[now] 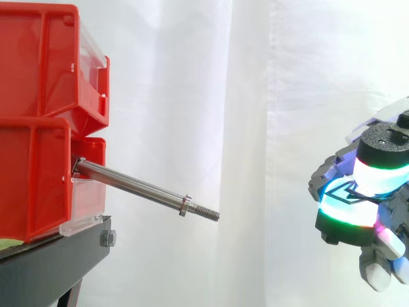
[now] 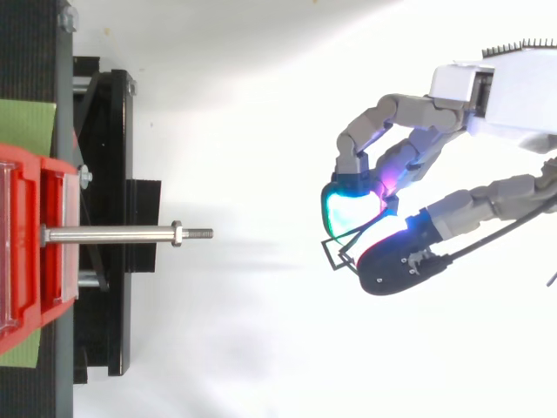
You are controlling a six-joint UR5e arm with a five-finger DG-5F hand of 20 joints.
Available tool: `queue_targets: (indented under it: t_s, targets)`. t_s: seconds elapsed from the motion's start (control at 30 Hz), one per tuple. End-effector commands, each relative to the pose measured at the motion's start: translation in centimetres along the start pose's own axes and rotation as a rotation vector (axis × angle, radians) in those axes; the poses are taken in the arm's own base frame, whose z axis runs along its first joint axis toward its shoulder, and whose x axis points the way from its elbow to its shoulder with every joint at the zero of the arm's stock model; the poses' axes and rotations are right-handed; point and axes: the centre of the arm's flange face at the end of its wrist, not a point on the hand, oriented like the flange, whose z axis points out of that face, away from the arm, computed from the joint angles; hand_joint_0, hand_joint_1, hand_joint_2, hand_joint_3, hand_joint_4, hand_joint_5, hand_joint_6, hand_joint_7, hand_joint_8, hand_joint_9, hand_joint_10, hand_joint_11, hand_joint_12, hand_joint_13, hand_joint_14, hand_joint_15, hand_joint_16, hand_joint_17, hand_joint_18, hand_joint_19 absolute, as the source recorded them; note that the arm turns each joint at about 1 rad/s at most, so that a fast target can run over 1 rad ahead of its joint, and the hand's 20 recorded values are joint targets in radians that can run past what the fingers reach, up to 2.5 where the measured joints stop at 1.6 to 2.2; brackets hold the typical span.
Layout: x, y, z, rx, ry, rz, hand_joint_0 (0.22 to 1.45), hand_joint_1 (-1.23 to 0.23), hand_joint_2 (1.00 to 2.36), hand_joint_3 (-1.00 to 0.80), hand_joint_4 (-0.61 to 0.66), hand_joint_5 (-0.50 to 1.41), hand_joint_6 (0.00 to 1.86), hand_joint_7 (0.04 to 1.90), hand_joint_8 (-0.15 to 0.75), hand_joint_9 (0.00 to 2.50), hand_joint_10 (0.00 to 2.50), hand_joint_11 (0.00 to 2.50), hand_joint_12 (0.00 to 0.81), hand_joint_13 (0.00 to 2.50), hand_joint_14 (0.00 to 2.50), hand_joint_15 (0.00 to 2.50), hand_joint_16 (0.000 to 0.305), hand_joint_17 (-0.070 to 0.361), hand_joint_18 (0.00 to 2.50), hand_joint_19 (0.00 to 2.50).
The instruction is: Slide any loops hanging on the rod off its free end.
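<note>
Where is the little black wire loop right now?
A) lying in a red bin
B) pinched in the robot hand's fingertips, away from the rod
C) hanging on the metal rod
B: the wire loop is pinched between the fingertips of the hand, well clear of the rod, which carries no loop.

White fabric curtain (image 1: 192, 77) across the far side, hanging in soft vertical folds, with a seam right of centre. Bright, even light, faint shadows only. At the left, two red plastic bins (image 1: 38, 64) stacked one on the other, each with a clear plastic front panel (image 1: 86, 206). Underneath, a black metal stand (image 1: 57, 268) with a silver bolt head (image 1: 108, 239) at its right end. From above, plain white ground (image 2: 261, 348) right of the stand, and a flat green patch (image 2: 26, 126) on its left part.
</note>
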Motion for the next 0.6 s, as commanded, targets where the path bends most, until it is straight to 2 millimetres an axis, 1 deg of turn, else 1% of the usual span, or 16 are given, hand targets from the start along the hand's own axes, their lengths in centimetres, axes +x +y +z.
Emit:
queue_targets:
  t_s: [0.0, 0.1, 0.23, 0.33, 0.37, 0.43, 0.5, 0.57]
  targets:
    - [0.02, -0.01, 0.00, 0.000, 0.000, 0.000, 0.59, -0.56, 1.01, -0.37, 0.03, -0.13, 0.89, 1.01, 0.271, 0.97, 0.03, 0.68, 0.360, 0.74, 0.02, 0.44, 0.050, 0.112, 0.77, 0.48]
    - [-0.10, 0.03, 0.00, -0.001, -0.001, 0.001, 0.58, -0.49, 1.01, -0.33, 0.03, -0.14, 0.89, 1.01, 0.276, 0.98, 0.03, 0.67, 0.365, 0.73, 0.02, 0.44, 0.051, 0.114, 0.75, 0.49]
    - [0.02, -0.05, -0.05, 0.005, 0.001, -0.001, 0.58, -0.46, 1.01, -0.30, 0.04, -0.14, 0.89, 0.97, 0.277, 0.97, 0.03, 0.66, 0.365, 0.72, 0.02, 0.44, 0.052, 0.116, 0.74, 0.49]
    - [-0.08, -0.09, -0.04, 0.005, 0.000, -0.001, 0.59, -0.51, 1.01, -0.31, 0.06, -0.14, 0.88, 0.97, 0.282, 0.96, 0.03, 0.67, 0.365, 0.72, 0.02, 0.43, 0.052, 0.116, 0.74, 0.49]
    - [-0.10, -0.02, -0.05, 0.004, 0.000, 0.000, 0.58, -0.54, 1.02, -0.31, 0.07, -0.14, 0.87, 0.99, 0.278, 0.96, 0.03, 0.67, 0.362, 0.72, 0.02, 0.43, 0.052, 0.116, 0.74, 0.48]
    - [0.02, -0.05, -0.05, 0.005, 0.001, -0.001, 0.58, -0.62, 1.01, -0.37, 0.08, -0.14, 0.87, 0.99, 0.277, 0.96, 0.02, 0.68, 0.361, 0.73, 0.02, 0.43, 0.052, 0.116, 0.75, 0.47]
    - [0.00, 0.02, -0.05, 0.003, 0.001, -0.001, 0.58, -0.62, 1.01, -0.43, 0.07, -0.14, 0.88, 0.97, 0.275, 0.97, 0.03, 0.67, 0.361, 0.74, 0.02, 0.43, 0.051, 0.115, 0.75, 0.47]
    - [0.02, -0.05, -0.05, 0.005, 0.001, -0.001, 0.57, -0.60, 1.00, -0.44, 0.07, -0.14, 0.88, 0.97, 0.270, 0.98, 0.03, 0.68, 0.360, 0.74, 0.02, 0.43, 0.051, 0.115, 0.75, 0.47]
